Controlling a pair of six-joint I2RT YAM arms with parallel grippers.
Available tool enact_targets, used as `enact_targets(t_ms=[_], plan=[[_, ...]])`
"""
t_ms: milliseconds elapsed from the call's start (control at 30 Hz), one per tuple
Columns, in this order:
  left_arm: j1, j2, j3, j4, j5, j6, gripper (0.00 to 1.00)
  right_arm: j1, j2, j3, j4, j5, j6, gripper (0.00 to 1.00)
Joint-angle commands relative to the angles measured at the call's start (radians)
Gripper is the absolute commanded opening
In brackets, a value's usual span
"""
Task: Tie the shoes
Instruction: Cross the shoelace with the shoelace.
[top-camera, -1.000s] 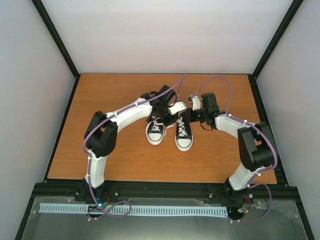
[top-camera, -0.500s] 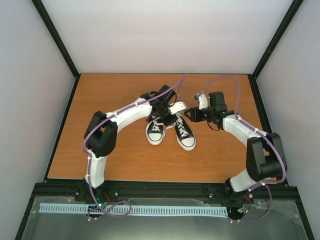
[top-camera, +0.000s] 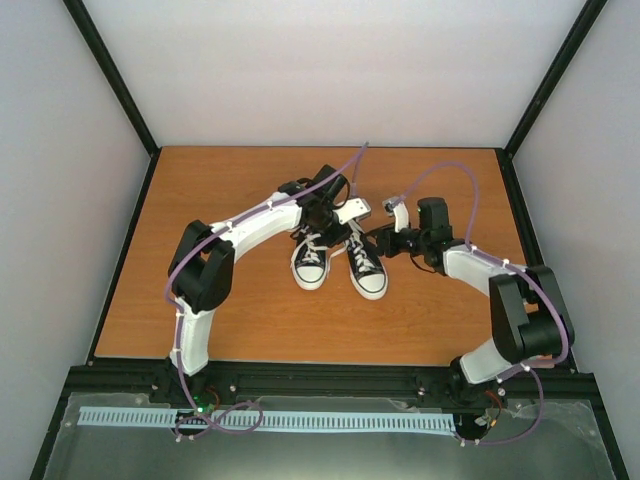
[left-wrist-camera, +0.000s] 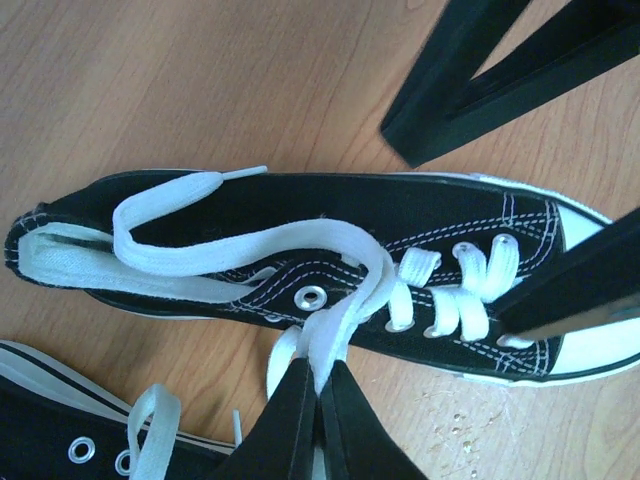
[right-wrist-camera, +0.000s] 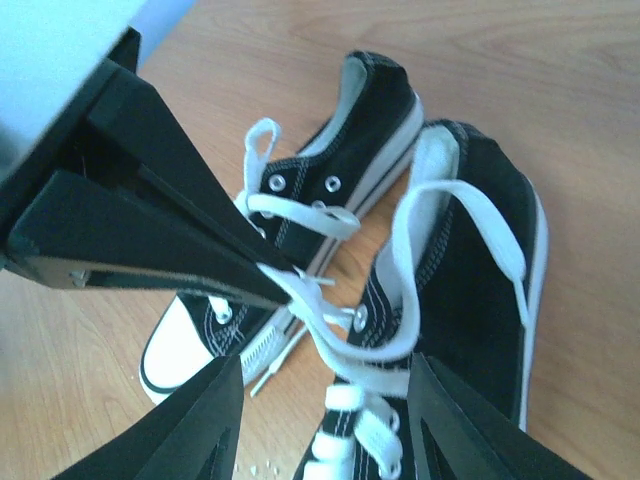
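Two black shoes with white toe caps stand side by side mid-table, the left shoe (top-camera: 310, 266) and the right shoe (top-camera: 368, 275). My left gripper (left-wrist-camera: 322, 378) is shut on a white lace (left-wrist-camera: 290, 240) of the right shoe (left-wrist-camera: 420, 215), pinching it beside the top eyelet, with the lace's free end trailing over the shoe's opening. My right gripper (right-wrist-camera: 325, 420) hovers open above the right shoe (right-wrist-camera: 480, 290), nothing between its fingers (right-wrist-camera: 190, 435). Its view shows the left gripper's fingers (right-wrist-camera: 150, 225) holding the lace (right-wrist-camera: 340, 320), and the left shoe (right-wrist-camera: 310, 190) behind.
The orange wooden table (top-camera: 200, 220) has black rails along its edges and grey walls around. Both arms reach in over the shoes, their purple cables arching above. A few crumbs lie on the wood by the right shoe's toe (left-wrist-camera: 480, 425).
My right gripper has opened from shut and released the lace, its arm swinging outward then back toward the shoes. The left gripper stays shut on the lace.
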Motion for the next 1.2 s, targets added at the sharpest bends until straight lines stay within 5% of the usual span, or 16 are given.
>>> enact_targets(t_ms=[0,333,500,800,1167], plan=[[0.028,0.02,0.074,-0.008,0.04,0.014,0.04,0.005,0.093,0.054,0.178,-0.125,0.009,0.47],[0.038,0.032,0.081,-0.019,0.081,0.053,0.14,0.007,0.197,0.091,0.207,-0.198,0.009,0.44],[0.038,0.032,0.053,0.044,-0.036,0.058,0.17,0.005,0.24,0.115,0.208,-0.157,0.028,0.28],[0.025,0.059,0.063,0.05,-0.121,0.218,0.44,0.006,0.266,0.155,0.118,-0.11,0.022,0.18],[-0.004,0.086,0.118,-0.043,-0.053,0.413,0.48,0.006,0.328,0.216,0.038,-0.15,0.032,0.11]])
